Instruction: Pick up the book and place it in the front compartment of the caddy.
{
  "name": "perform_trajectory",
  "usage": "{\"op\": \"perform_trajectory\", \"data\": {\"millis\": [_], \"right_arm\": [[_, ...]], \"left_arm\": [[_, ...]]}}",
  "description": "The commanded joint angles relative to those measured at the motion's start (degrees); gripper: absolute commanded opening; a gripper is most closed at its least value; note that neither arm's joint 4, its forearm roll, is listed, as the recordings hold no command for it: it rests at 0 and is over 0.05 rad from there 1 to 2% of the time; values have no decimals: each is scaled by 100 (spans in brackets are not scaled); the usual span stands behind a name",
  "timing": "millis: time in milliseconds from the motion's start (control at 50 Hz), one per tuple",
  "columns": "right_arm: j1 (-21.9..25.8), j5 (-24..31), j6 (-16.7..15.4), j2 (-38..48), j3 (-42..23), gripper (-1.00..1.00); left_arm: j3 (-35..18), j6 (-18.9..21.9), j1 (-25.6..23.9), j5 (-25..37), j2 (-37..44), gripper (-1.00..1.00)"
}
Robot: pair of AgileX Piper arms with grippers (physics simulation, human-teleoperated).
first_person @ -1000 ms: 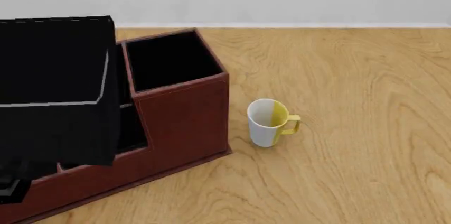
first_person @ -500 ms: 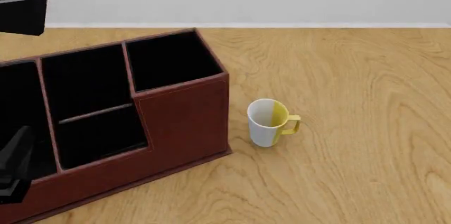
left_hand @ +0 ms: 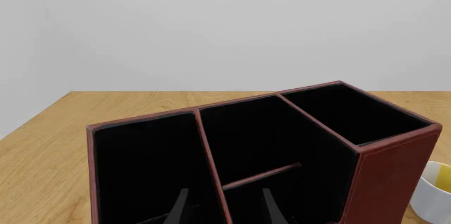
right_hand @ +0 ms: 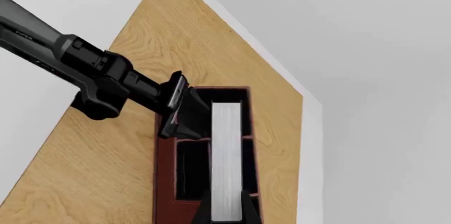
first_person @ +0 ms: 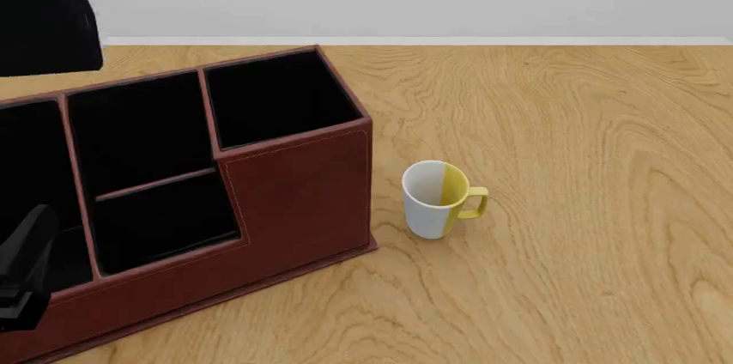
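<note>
Pale wall, wood-grain table (first_person: 572,166). Front view: stitched reddish-brown caddy (first_person: 298,201), black inside; glossy white-yellow mug (first_person: 435,199) beside it; black book (first_person: 46,12) slab at top-left. Left wrist: left gripper (left_hand: 224,208) fingers spread, bare, above caddy compartments. Right wrist: right gripper (right_hand: 227,211) pinching book's pale edge, over caddy.

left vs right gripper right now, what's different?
Left gripper has its jaws apart and holds nothing; right gripper has its jaws closed on the book. Left gripper sits low at the near side of the caddy; right gripper is high above the caddy, looking down on it. Shared: both point toward the caddy.
</note>
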Motion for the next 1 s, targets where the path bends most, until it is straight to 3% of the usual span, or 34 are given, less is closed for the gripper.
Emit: {"op": "perform_trajectory", "data": {"millis": [20,400,660,1000], "right_arm": [[139,0,-113,187,-105,-100],[-228,0,-347,960,-493,-100],[-710,0,-571,1585,-1210,-100],[-593,-1,-194,1867,-1659,-100]], "left_arm": [[0,1,1,0,-1,100],[0,-1,-1,0,0,100],[0,-1,0,0,1,100],[0,1,-1,0,0,100]]}}
